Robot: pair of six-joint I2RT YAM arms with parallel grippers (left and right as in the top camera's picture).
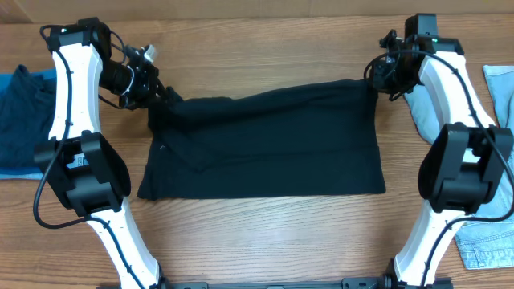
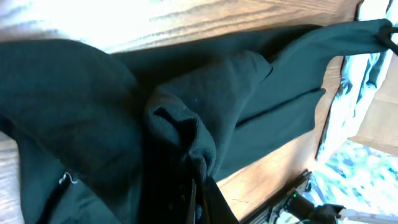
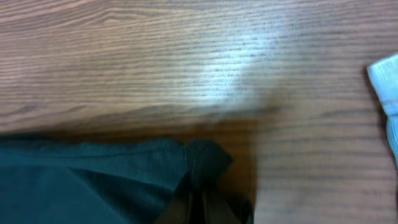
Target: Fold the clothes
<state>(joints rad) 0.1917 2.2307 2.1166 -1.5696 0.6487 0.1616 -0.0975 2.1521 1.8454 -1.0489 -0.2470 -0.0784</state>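
Observation:
A black garment [image 1: 265,144] lies spread across the middle of the wooden table, folded into a rough rectangle. My left gripper [image 1: 157,92] is shut on its far left corner; in the left wrist view the bunched black cloth [image 2: 186,134] sits pinched at the fingers [image 2: 199,199]. My right gripper [image 1: 376,79] is shut on the far right corner; in the right wrist view a small tuft of black cloth [image 3: 205,158] sticks out from the closed fingers [image 3: 202,205]. The far edge is stretched between the two grippers.
A dark blue garment [image 1: 20,112] lies at the left edge of the table. A light grey-blue cloth [image 1: 419,112] lies under the right arm, light denim [image 1: 486,241] at the lower right, and a pale cloth [image 1: 502,88] at the right edge.

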